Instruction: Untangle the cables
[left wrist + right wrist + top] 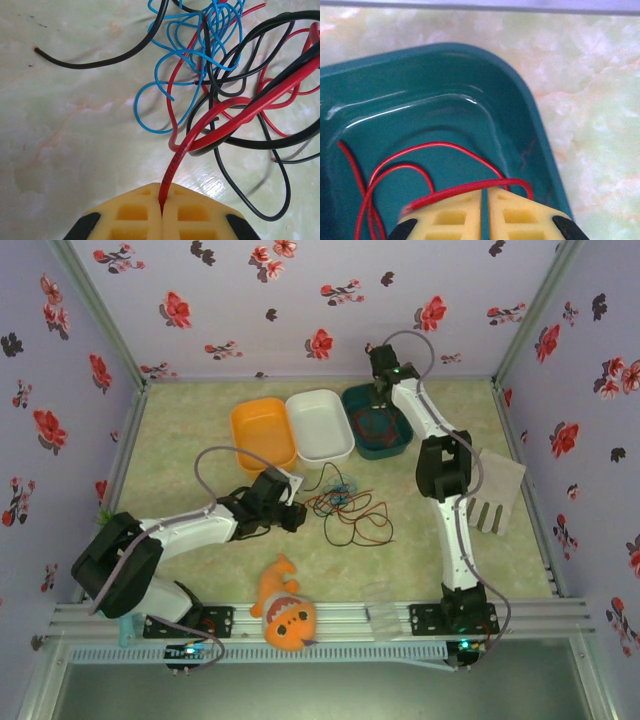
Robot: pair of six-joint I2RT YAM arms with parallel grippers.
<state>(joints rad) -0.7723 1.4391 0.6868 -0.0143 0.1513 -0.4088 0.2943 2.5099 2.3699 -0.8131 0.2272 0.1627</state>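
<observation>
The tangle of cables [345, 505] lies mid-table. In the left wrist view, light blue [170, 55], black [100, 62] and red [200, 130] strands loop over one another. My left gripper [161, 192] is shut on the red strand's end, just left of the tangle [296, 517]. My right gripper [378, 400] hangs over the teal tray [530, 95] at the back. Its pads stand all but shut with a thin slit and nothing in it [484, 192]. A separate red cable [445, 146] coils on the tray floor, and one thicker stretch lies across the fingertips.
An orange tray [262, 430] and a white tray [320, 425] sit side by side left of the teal one. An orange plush fish [285, 612] lies at the near edge. A grey slotted piece [493, 490] rests at the right.
</observation>
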